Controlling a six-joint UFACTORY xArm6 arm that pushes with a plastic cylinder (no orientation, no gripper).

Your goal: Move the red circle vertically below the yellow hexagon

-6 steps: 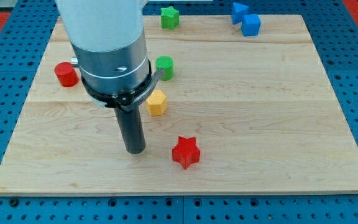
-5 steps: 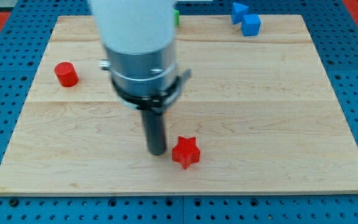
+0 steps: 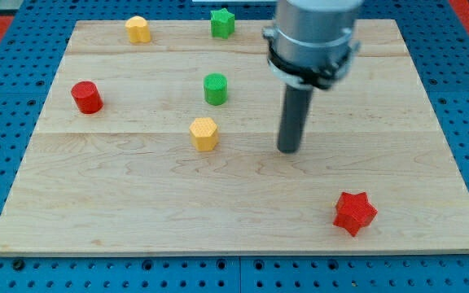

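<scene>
The red circle (image 3: 86, 97) sits near the board's left edge. The yellow hexagon (image 3: 204, 133) lies near the board's middle, to the right of and a little below the red circle. My tip (image 3: 288, 150) rests on the board to the right of the yellow hexagon, well apart from it and touching no block. The arm's body hides the area at the view's top around the blue blocks.
A green circle (image 3: 215, 88) sits just above the yellow hexagon. A green star (image 3: 222, 23) and a second yellow block (image 3: 138, 29) lie along the top edge. A red star (image 3: 354, 213) lies at the lower right. The wooden board (image 3: 430, 146) sits on a blue pegboard.
My tip has moved right and up, from beside the red star to the right of the yellow hexagon. The red star now lies farther right, at the lower right.
</scene>
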